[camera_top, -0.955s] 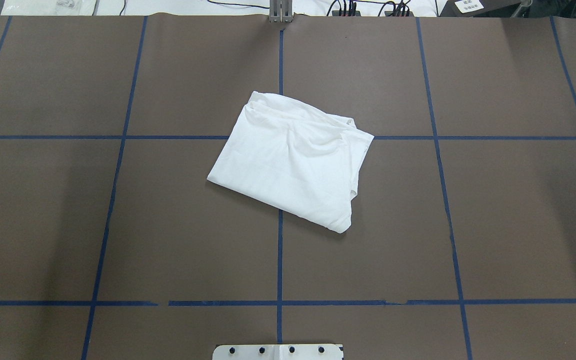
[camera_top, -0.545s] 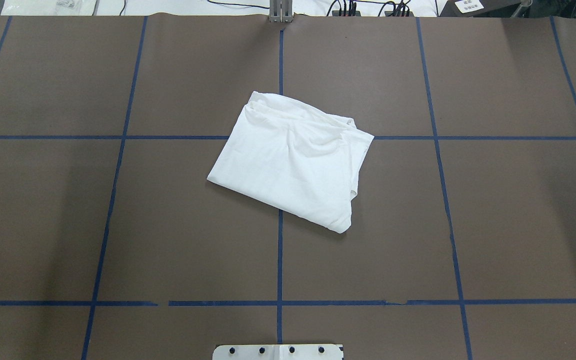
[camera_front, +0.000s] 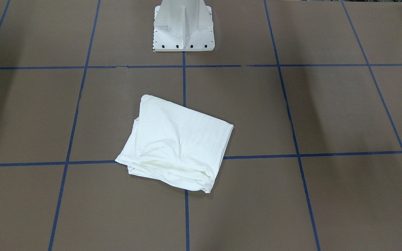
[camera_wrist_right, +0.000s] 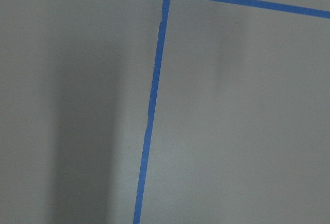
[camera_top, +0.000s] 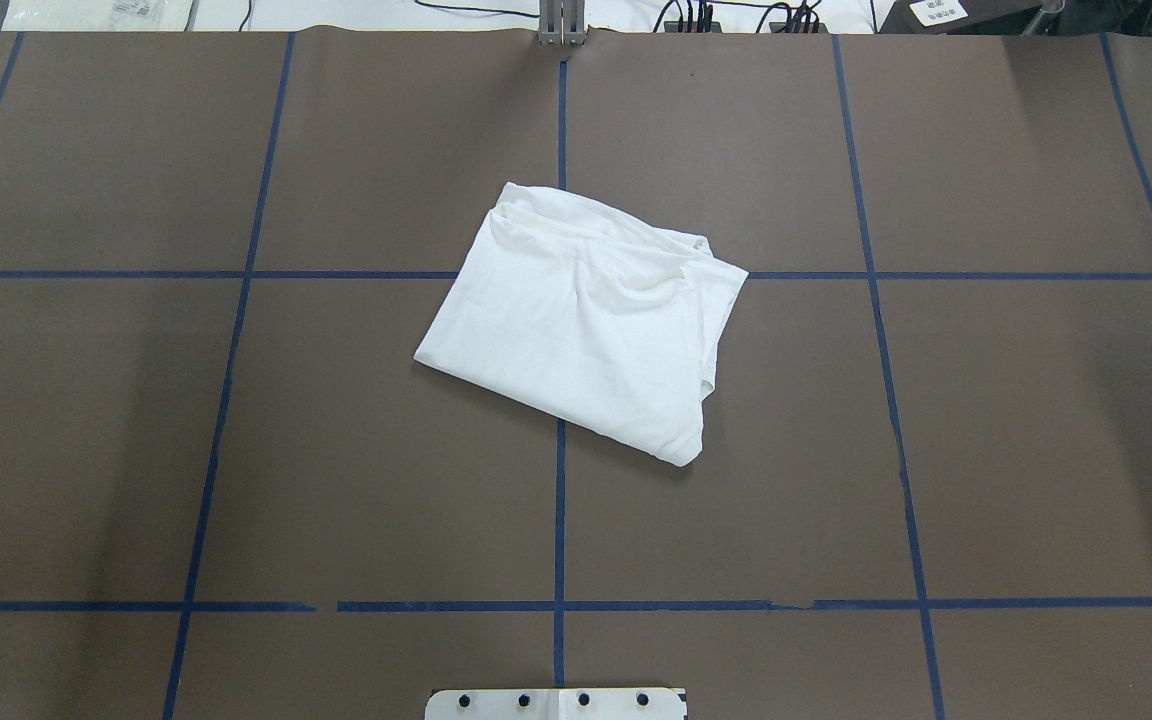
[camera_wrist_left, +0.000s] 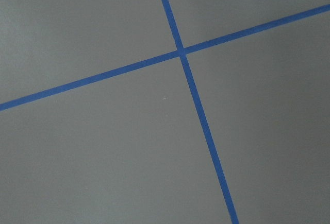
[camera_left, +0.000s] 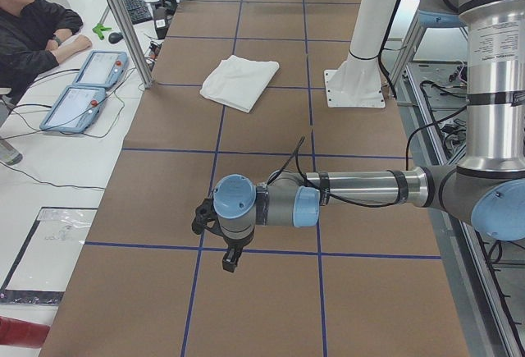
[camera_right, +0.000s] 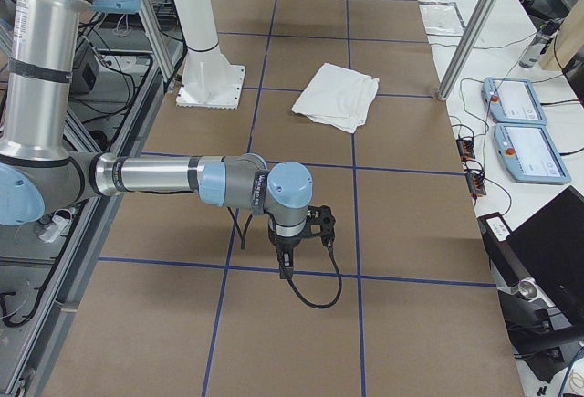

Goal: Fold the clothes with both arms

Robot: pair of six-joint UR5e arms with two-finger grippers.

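Observation:
The clothes (camera_top: 586, 320) are a white shirt folded into a slanted rectangle at the middle of the brown table, also seen in the front-facing view as the clothes (camera_front: 176, 146). No printed text or collar shows. Both arms hang over the table's two ends, far from the clothes. The left gripper (camera_left: 230, 258) shows only in the exterior left view, and the right gripper (camera_right: 285, 267) only in the exterior right view. I cannot tell whether either is open or shut. Both wrist views show only brown table cover (camera_wrist_left: 103, 147) and blue tape lines (camera_wrist_right: 152, 100).
The white pedestal base (camera_front: 183, 28) stands at the robot's side of the table. A seated person (camera_left: 33, 20) and blue-framed pendants (camera_left: 82, 86) are beside the far edge. An aluminium post (camera_right: 470, 32) stands near that edge. Blue tape divides the table cover into squares.

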